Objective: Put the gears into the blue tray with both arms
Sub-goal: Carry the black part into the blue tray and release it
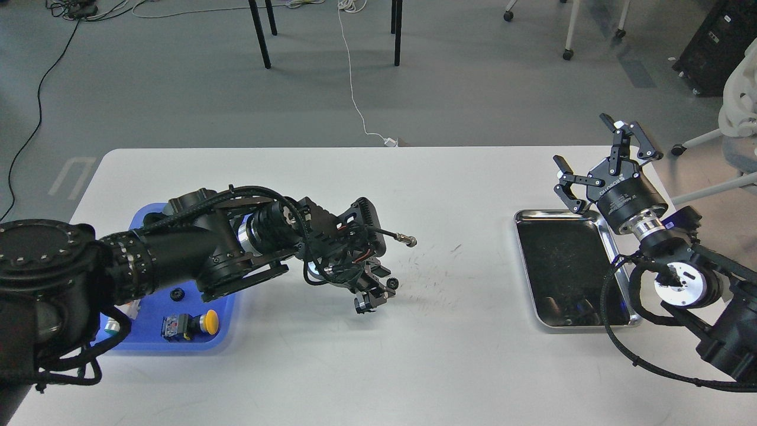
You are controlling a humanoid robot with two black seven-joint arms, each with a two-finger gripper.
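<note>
A tiny black gear (391,284) lies on the white table near its middle. My left gripper (372,293) hangs low just left of it, its dark fingers close against the gear; I cannot make out whether they grip it. Another gear (175,293) rests inside the blue tray (148,345) at the left, which my left arm partly covers. My right gripper (594,160) is raised above the far end of the steel tray, fingers spread wide and holding nothing.
A yellow-capped push-button (190,325) lies in the blue tray. The shiny steel tray (523,248) with a dark inside sits at the right. A cable with a metal connector (408,239) sticks out from my left wrist.
</note>
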